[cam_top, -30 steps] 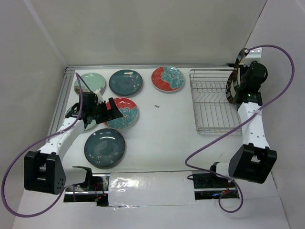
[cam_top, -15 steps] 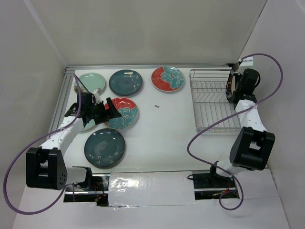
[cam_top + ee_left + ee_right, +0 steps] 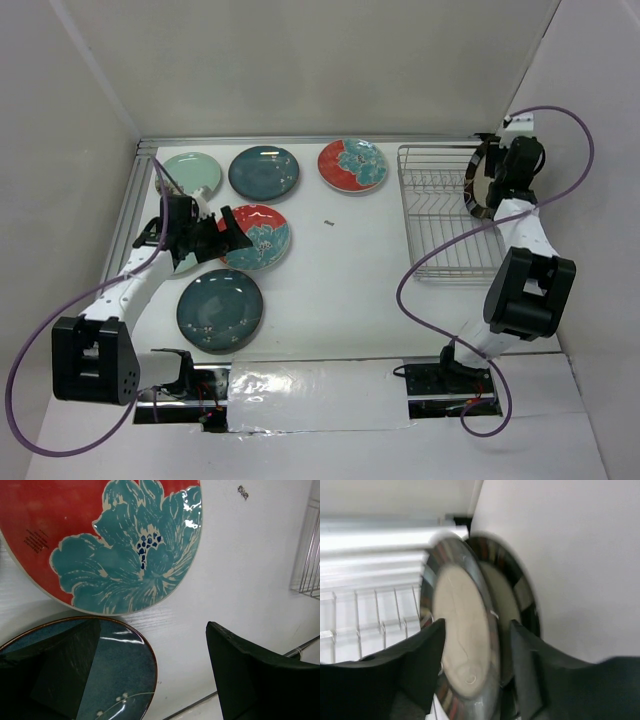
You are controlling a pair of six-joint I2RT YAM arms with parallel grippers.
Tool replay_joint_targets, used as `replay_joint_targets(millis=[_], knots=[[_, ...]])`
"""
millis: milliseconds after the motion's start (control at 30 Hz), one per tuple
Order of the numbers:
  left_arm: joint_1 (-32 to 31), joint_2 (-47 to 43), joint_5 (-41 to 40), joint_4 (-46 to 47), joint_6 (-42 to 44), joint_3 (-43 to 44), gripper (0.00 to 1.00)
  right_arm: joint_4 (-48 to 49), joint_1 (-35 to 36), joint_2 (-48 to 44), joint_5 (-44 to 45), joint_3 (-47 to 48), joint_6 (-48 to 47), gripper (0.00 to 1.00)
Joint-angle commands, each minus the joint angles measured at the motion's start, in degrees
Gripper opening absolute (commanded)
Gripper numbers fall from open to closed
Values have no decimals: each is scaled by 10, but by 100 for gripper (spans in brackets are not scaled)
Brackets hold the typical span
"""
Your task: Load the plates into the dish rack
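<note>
The right claw (image 3: 475, 655) is letting go of a cream plate with a dark striped rim (image 3: 460, 620), standing on edge at the right end of the dish rack (image 3: 440, 215), just beside what looks like a second striped rim (image 3: 522, 587). Released off a slot, it could tip onto that neighbour. The left claw (image 3: 155, 675), fingers apart, hovers over the red flower plate (image 3: 110, 545) and a dark teal plate (image 3: 115, 685); descending between them risks clipping a rim
</note>
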Motion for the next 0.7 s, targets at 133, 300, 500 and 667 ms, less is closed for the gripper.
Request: replay_joint_targets(millis=[133,300,500,667], knots=[[3,-34,-20,-33,14,2,99,-26,41,-44,3,100,91,70],[3,-39,-33,-52,14,2,99,-118,116,-68,-96,131,204,74],[3,-45,-27,-52,14,-3,99,-164,276,-38,-199,112,354,77],[3,-63,-27,-47,14,-20,99,-146,370,27,-252,100,426,78]])
